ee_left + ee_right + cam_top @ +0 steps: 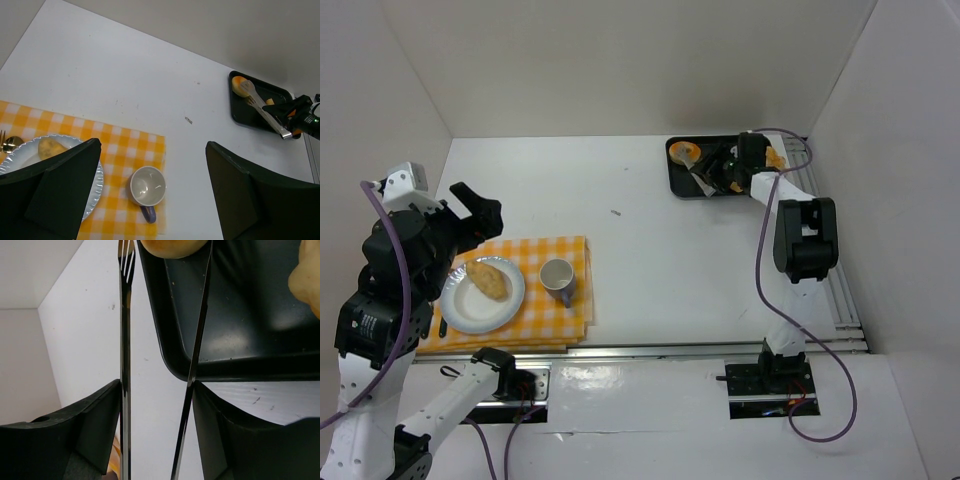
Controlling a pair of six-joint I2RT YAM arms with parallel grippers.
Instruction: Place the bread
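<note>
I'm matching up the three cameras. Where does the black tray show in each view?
Top external: the black tray sits at the upper right.
Left wrist: it is near the right edge, in the upper half.
Right wrist: it fills the upper right of the picture.
Shared landmark: the bread roll in the tray's corner, at the tips of the tongs.
</note>
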